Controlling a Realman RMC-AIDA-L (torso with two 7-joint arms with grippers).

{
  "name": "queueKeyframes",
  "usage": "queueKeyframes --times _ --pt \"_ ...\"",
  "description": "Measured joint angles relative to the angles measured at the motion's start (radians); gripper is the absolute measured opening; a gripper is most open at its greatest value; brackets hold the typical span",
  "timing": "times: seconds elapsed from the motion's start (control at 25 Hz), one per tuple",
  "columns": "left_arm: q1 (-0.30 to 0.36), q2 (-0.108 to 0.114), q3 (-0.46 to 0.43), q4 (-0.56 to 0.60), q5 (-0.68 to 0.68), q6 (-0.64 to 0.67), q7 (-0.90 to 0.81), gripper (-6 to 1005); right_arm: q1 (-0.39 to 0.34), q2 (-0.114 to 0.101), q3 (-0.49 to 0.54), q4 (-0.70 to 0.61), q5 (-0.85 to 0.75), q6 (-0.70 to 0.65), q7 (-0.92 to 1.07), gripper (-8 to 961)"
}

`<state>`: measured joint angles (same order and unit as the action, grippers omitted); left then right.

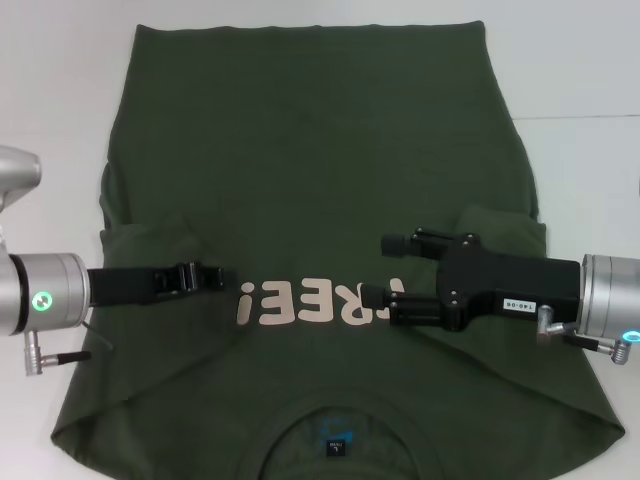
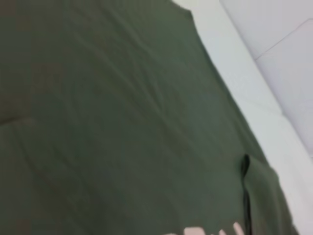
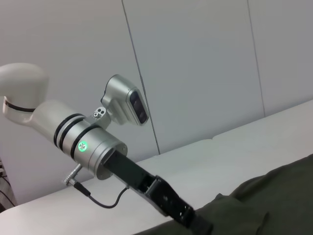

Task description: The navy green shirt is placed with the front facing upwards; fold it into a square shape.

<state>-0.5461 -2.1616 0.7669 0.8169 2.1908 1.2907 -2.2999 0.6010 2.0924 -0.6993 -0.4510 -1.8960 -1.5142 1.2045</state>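
Olive-green cotton fills the scene: the navy green shirt lies flat on a white table, print side up, collar nearest the robot. Its pale pink chest print sits between the two grippers. The right gripper hovers just beside the print, fingers spread apart. The left gripper reaches toward the print from the opposite side; its fingers look pressed together, though that is hard to confirm. A small black neck label sits below the print.
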Motion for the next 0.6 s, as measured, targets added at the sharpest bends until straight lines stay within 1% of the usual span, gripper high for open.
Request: queueKeyframes --times 0.08,0.16,0.28,0.36,0.4,0.44,0.48,0.52,0.6 --pt "0.007 0.006 -0.004 0.004 -0.027 0.013 0.005 102 0.0 0.0 -0.002 -0.001 0.0 0.0 0.0 854" --pt "0.013 0.016 -0.006 0.004 -0.057 0.036 0.007 139 0.0 0.0 -0.001 -0.004 0.0 -0.003 0.002 854" --pt "0.021 0.031 -0.029 0.003 -0.093 0.075 0.016 341 0.0 -0.003 0.002 -0.01 0.0 -0.005 0.021 853" --pt "0.024 0.033 -0.08 0.002 -0.116 0.113 0.053 383 0.001 -0.004 0.003 -0.023 0.0 -0.003 0.055 852" --pt "0.029 0.033 -0.142 -0.005 -0.15 0.164 0.123 404 0.003 -0.005 0.003 -0.035 0.0 -0.002 0.09 852" --pt "0.032 0.034 -0.167 -0.011 -0.164 0.185 0.156 425 0.006 -0.006 0.003 -0.054 0.0 0.0 0.13 852" --pt "0.032 0.034 -0.167 -0.011 -0.164 0.185 0.156 446 0.008 -0.006 0.002 -0.076 -0.002 0.005 0.179 854" --pt "0.034 0.038 -0.198 -0.018 -0.178 0.217 0.2 467 0.011 -0.008 -0.001 -0.109 -0.006 0.013 0.252 855" --pt "0.038 0.047 -0.225 -0.025 -0.184 0.25 0.239 509 0.015 -0.008 -0.016 -0.182 -0.026 0.03 0.397 858"
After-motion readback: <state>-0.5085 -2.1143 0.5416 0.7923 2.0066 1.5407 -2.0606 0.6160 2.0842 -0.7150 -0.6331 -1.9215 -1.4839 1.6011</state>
